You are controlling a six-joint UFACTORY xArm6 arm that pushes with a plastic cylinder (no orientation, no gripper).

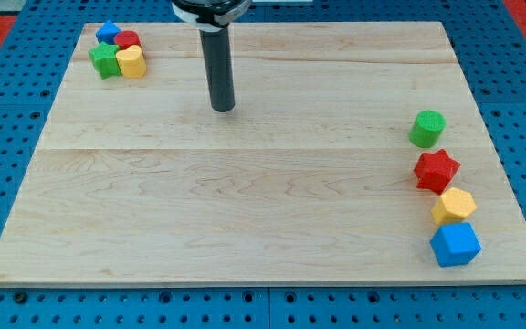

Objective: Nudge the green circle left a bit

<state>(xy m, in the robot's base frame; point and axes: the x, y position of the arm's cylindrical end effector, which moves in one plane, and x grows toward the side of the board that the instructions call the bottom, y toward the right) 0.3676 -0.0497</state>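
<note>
The green circle (426, 128), a short upright cylinder, stands near the right edge of the wooden board (245, 210), at the head of a column of four blocks. My rod comes down from the view's top, upright and dark, and my tip (224, 109) rests on the board in its upper middle, well apart from the green circle and to its left, slightly higher in the view. There is no gripper on this arm, so nothing opens or closes, and the tip touches no block. The board lies on a blue perforated table (7, 137).

Below the green circle, running toward the view's bottom, come a red star (436, 170), a yellow hexagonal block (453, 206) and a blue cube (455, 244), each close to the next. In the top-left corner sits a tight cluster: a green block (105, 60), a yellow block (131, 62), a red block (128, 39) and a blue block (108, 32), shapes hard to make out. Only bare wood lies between my tip and the green circle.
</note>
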